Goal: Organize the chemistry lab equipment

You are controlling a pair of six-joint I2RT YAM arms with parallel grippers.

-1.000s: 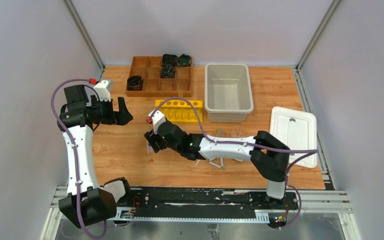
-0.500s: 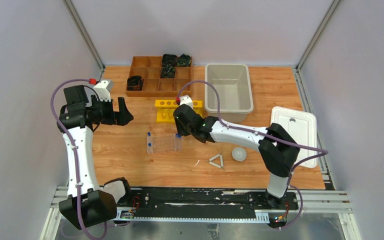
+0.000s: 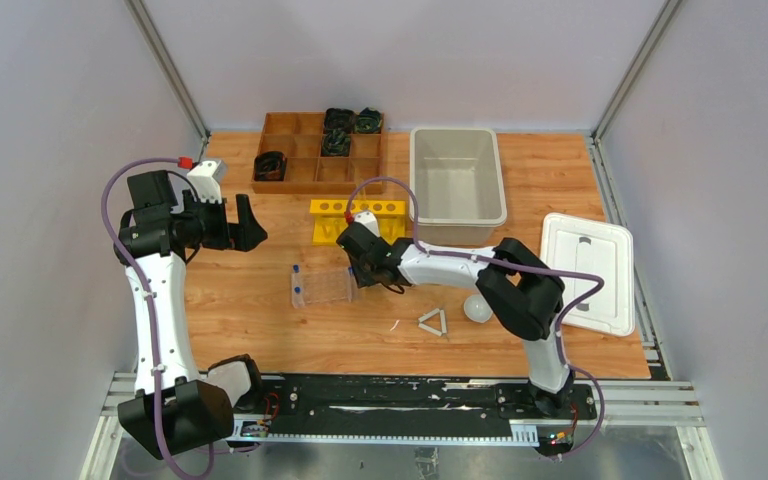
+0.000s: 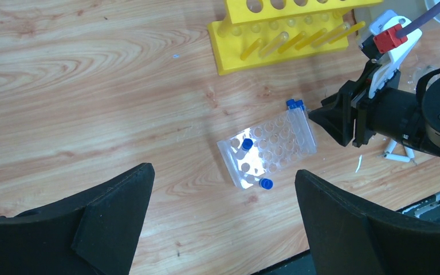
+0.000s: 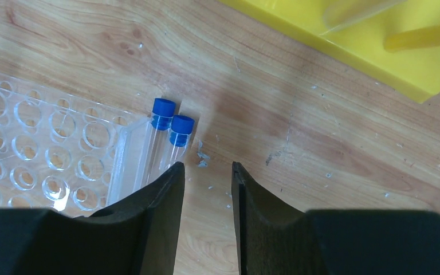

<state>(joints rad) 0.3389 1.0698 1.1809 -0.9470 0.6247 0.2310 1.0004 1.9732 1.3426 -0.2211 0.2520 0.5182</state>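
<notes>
Right wrist view shows the right gripper (image 5: 206,171) now back down beside the clear rack (image 5: 34,143). Its jaws have narrowed to a small gap with nothing between them, so no tube is taken yet. Two blue-capped tubes (image 5: 161,134) lie just left of its left finger, which hides their lower ends; the left gripper (image 3: 243,225) hangs wide open, well apart.
</notes>
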